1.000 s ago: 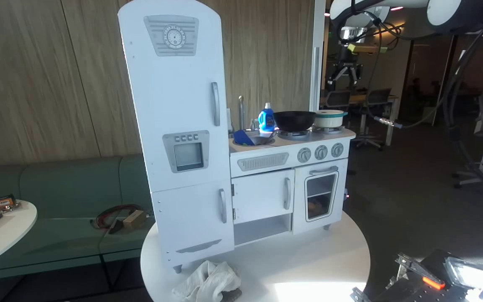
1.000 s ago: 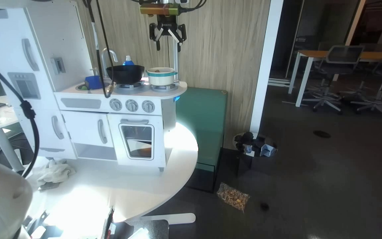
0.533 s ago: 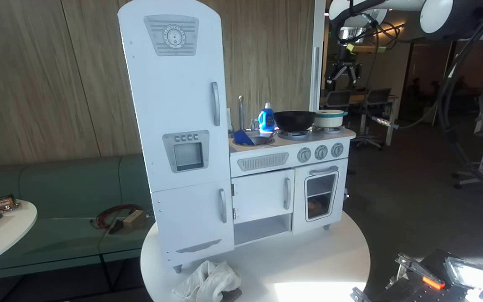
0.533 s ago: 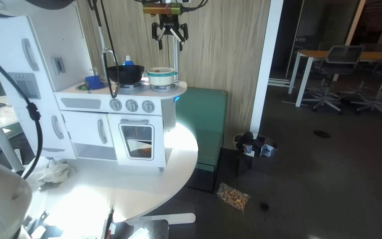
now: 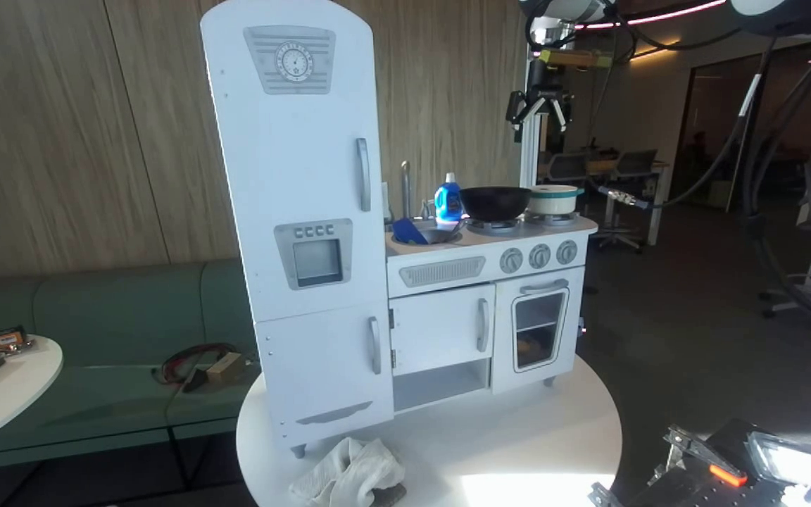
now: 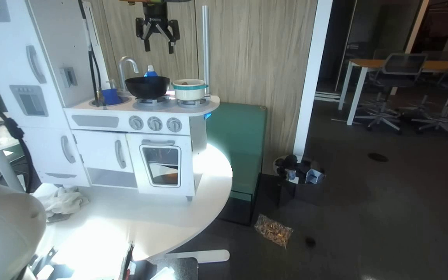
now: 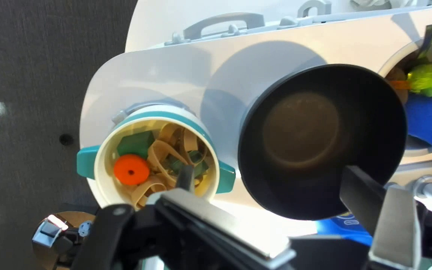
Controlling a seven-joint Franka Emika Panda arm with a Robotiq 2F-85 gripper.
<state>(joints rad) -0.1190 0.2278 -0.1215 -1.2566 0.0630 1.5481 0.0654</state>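
Biggest thing here is the white play kitchen (image 5: 441, 327). It looks stiff and probably heavy enough to shrug off a light bump.

The gripper (image 6: 159, 47) hangs in the air above the counter (image 7: 148, 75), fingers spread wide, gripping nothing. It's nearest the cookware but touches neither piece.

Below it sits the black pan (image 7: 323, 140), on a burner (image 6: 152, 102). I'd guess hard, rigid and a bit slick. No handle that I can spot, so I'd pinch the wall at the rim, one finger inside and one outside. Expect some tipping, since the weight would hang off one side.

Just beside it, on the burner by the counter's rounded end, is the smaller white pot (image 6: 189, 93). Looks rigid too, maybe fairly light, but I can't tell the material and the contents add something. The stubby teal handles (image 7: 226, 177) seem like the obvious hold. Heads up: one is right by the pan's rim, can't tell if they touch, so a finger may not fit there.

Inside the pot, the tan strips (image 7: 190, 141) look thin and maybe bendy, so go gentle. The orange disc (image 7: 131, 165) looks firm; squeeze it across the edges.
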